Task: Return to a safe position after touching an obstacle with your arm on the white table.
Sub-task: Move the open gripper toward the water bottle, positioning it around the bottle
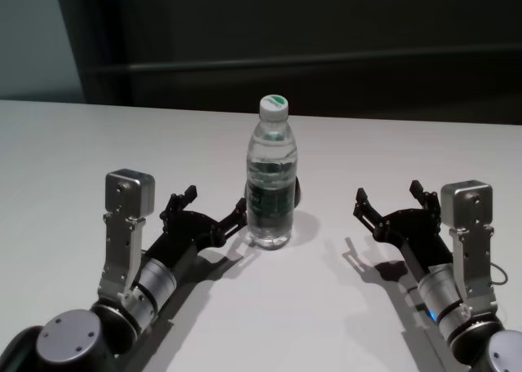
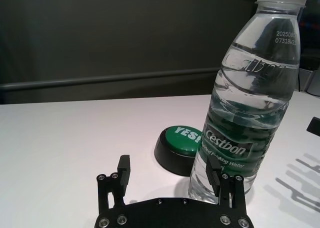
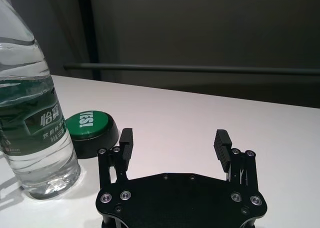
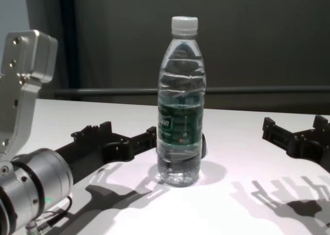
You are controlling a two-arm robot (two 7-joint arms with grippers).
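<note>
Reading "Cestbon", bottle (image 2: 250, 108) stands before green "YES!" disc (image 2: 181, 148).

A dark wall (image 1: 326, 29) is filling the background behind the far edge of the white table (image 1: 98, 143). A grey horizontal rail (image 1: 326, 59) is running across the wall just above that edge. At the far left corner, a paler bluish panel (image 1: 33, 37) is showing. Light from above is casting sharp shadows onto the tabletop.
</note>
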